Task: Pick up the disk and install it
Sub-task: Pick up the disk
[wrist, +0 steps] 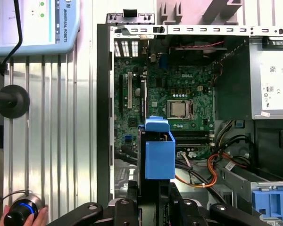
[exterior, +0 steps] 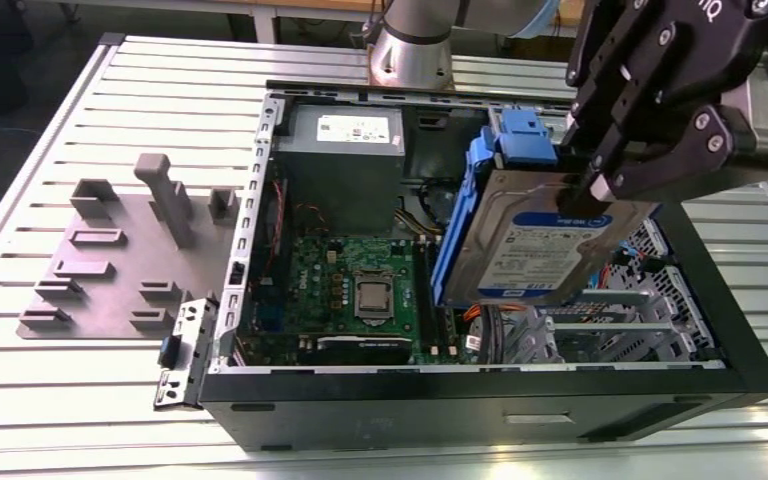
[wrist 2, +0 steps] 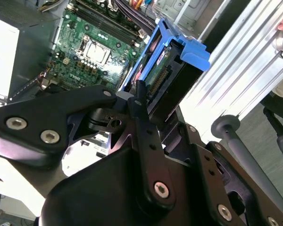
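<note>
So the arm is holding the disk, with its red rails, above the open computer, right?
No, the rails are blue, not red; the exterior view shows it. The jaws do hold the disk above the open computer.

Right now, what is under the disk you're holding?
The gripper holds the disk above the open computer case. Beside its lower edge, orange cables and the motherboard show. The spot directly beneath is covered by the disk itself.

Probably a robotics lab: slotted aluminium bench, opened computer case (fixture plate beside).
</note>
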Robot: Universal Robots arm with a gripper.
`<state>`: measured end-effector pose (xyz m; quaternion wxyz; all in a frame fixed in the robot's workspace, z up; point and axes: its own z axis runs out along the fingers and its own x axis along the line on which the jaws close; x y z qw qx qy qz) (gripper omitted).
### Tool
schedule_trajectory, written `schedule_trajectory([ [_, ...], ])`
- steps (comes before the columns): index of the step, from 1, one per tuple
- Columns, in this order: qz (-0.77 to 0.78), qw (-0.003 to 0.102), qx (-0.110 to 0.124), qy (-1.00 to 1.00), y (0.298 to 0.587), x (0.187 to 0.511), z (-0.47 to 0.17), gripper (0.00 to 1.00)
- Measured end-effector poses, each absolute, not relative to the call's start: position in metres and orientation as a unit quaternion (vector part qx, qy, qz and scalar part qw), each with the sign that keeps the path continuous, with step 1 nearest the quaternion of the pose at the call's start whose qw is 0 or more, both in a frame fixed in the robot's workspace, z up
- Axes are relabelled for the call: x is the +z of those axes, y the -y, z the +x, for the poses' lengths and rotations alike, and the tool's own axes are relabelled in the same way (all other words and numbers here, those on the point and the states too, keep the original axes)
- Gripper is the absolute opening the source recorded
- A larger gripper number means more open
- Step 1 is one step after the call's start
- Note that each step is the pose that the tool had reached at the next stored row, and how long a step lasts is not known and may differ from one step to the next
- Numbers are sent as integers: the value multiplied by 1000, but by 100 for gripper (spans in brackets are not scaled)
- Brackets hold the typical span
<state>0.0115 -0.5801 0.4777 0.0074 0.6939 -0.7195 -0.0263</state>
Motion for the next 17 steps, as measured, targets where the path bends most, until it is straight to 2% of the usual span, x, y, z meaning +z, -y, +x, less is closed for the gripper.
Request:
schedule_trajectory([
  [17,694,8,-26,720,581,477,25,35],
])
